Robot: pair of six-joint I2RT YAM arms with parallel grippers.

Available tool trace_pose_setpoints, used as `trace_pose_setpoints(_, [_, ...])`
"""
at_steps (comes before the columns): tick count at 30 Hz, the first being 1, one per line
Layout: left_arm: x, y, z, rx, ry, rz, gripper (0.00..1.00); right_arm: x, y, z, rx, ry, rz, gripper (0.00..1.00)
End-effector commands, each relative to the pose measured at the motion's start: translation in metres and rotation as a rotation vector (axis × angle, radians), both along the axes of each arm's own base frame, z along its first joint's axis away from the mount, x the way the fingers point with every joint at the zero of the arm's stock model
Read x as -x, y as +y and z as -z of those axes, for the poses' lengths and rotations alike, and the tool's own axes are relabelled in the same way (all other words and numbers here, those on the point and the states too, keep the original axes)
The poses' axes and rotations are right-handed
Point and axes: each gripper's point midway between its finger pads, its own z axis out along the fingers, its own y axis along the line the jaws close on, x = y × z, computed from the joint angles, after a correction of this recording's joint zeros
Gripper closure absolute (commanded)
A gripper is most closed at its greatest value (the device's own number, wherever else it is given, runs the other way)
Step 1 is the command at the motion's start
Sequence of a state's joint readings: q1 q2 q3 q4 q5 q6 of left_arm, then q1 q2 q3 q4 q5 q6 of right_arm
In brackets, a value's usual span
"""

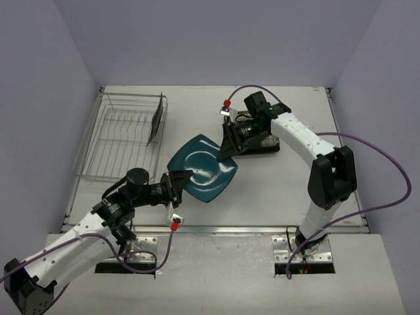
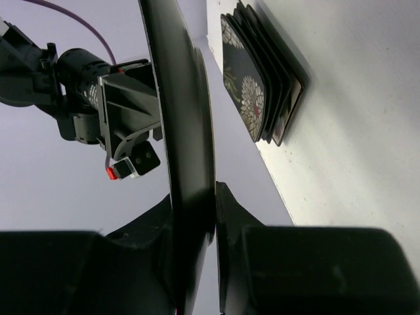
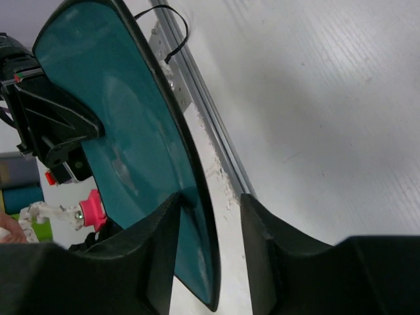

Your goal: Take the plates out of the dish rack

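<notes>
A teal square plate (image 1: pixel 203 169) hangs above the table's middle, between the two arms. My left gripper (image 1: pixel 178 182) is shut on its near-left edge; in the left wrist view (image 2: pixel 213 197) the plate (image 2: pixel 187 118) shows edge-on between the jaws. My right gripper (image 1: pixel 228 147) is open around the plate's far-right edge; in the right wrist view (image 3: pixel 210 203) one finger lies against the teal face (image 3: pixel 125 144) and the other stands apart from the rim. The silver wire dish rack (image 1: pixel 115 141) sits at the left with one dark plate (image 1: pixel 156 118) standing in it.
A stack of dark floral plates (image 1: pixel 259 141) lies on the table under the right arm, also in the left wrist view (image 2: pixel 259 92). Grey walls enclose the table on the left, back and right. A metal rail (image 3: pixel 216 131) runs along the table's near edge.
</notes>
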State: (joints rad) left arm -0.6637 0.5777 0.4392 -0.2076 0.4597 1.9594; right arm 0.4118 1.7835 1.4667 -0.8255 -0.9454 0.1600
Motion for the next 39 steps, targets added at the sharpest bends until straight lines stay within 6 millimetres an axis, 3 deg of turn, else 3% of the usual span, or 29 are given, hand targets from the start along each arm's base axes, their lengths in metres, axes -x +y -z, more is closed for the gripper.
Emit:
trace_pose_setpoints(1, [0.004, -0.012, -0.080, 0.095, -0.390, 0.085, 1.00, 0.004, 0.005, -0.008, -0.050, -0.027, -0.043, 0.78])
trace_pose_setpoints(3, [0.004, -0.012, -0.078, 0.095, -0.390, 0.083, 1.00, 0.006, 0.005, -0.011, -0.057, -0.026, -0.048, 0.97])
trace_pose_setpoints(6, [0.002, -0.010, -0.076, 0.092, -0.396, 0.066, 0.88, 0.006, 0.003, -0.022, -0.091, -0.022, -0.041, 1.00])
trace_pose_setpoints(8, [-0.002, -0.006, -0.073, 0.090, -0.391, 0.038, 0.55, -0.001, -0.006, -0.030, -0.128, 0.011, -0.006, 1.00])
trace_pose_setpoints(11, [-0.006, -0.002, -0.072, 0.101, -0.373, 0.001, 0.18, -0.020, -0.025, -0.035, -0.162, 0.046, 0.066, 1.00])
trace_pose_setpoints(14, [-0.013, 0.004, -0.078, 0.123, -0.370, -0.055, 0.01, -0.050, -0.061, -0.041, -0.206, 0.086, 0.188, 1.00])
trace_pose_setpoints(16, [-0.016, 0.007, -0.081, 0.143, -0.351, -0.078, 0.00, -0.062, -0.073, -0.041, -0.220, 0.097, 0.229, 1.00])
trace_pose_setpoints(23, [-0.050, 0.027, -0.126, 0.296, -0.284, -0.301, 0.00, -0.140, -0.171, -0.037, -0.198, 0.041, 0.513, 1.00])
trace_pose_setpoints(28, [-0.066, 0.041, -0.142, 0.392, -0.195, -0.422, 0.00, -0.177, -0.214, -0.021, -0.153, 0.024, 0.624, 1.00])
trace_pose_setpoints(31, [-0.069, 0.045, -0.143, 0.433, -0.151, -0.459, 0.00, -0.190, -0.225, -0.002, -0.154, 0.042, 0.654, 1.00])
trace_pose_setpoints(39, [-0.081, 0.057, -0.137, 0.506, -0.037, -0.571, 0.00, -0.199, -0.225, 0.040, -0.197, 0.113, 0.678, 1.00])
